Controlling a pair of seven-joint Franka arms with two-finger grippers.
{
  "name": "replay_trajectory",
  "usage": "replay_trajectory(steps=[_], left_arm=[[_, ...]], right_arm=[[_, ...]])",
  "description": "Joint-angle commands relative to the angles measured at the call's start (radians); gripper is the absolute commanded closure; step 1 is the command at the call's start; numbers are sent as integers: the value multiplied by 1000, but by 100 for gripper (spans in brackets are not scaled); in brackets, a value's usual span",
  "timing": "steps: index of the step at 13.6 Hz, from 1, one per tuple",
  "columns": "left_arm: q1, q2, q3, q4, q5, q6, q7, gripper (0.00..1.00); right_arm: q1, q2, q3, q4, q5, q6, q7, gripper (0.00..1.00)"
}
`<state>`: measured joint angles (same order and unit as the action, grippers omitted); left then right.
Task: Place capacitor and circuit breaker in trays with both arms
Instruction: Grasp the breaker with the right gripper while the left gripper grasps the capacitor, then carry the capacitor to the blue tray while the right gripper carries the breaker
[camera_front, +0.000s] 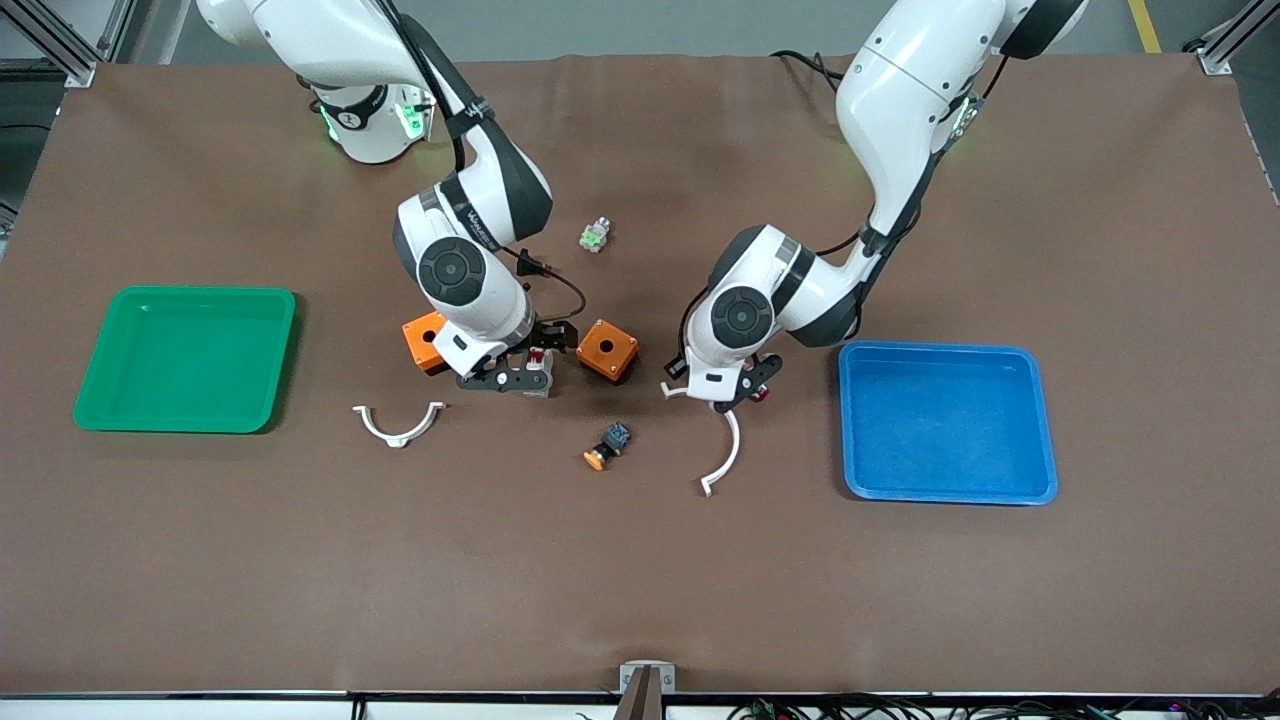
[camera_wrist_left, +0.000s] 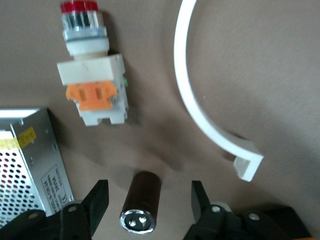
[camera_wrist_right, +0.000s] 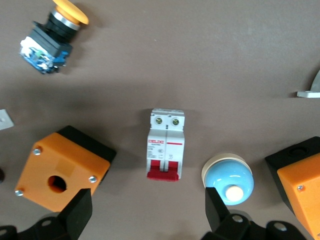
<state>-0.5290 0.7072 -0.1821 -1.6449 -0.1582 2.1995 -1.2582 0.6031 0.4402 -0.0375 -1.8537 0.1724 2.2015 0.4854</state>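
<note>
Orange-capped push button (camera_front: 608, 445) lies nearest the front camera, on the table (camera_front: 640, 580). Farther back, left gripper (camera_wrist_left: 148, 200) is low over the capacitor (camera_wrist_left: 140, 209), fingers (camera_wrist_left: 98, 198) straddling it, not touching. Right gripper (camera_wrist_right: 147, 207) hangs over the circuit breaker (camera_wrist_right: 166, 144), fingers (camera_wrist_right: 76, 212) spread wide, between two orange boxes (camera_wrist_right: 60, 169).

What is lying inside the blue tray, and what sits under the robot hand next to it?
The blue plastic tray shows only its bare floor. The front view's arm hides what is under the left hand; its wrist camera shows a small dark cylindrical capacitor lying between open fingers.
</note>
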Motion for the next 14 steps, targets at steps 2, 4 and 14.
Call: replay_trajectory(steps=[2, 4, 14], left_arm=[[-22, -15, 3, -50, -43, 19, -21, 29], [-29, -15, 3, -61, -43, 19, -21, 38], [58, -248, 58, -49, 51, -131, -40, 100]], right_arm=[[-34, 17, 5, -24, 19, 20, -25, 0], [-32, 37, 5, -25, 19, 52, -25, 0], [-20, 92, 7, -24, 21, 138, -22, 30]])
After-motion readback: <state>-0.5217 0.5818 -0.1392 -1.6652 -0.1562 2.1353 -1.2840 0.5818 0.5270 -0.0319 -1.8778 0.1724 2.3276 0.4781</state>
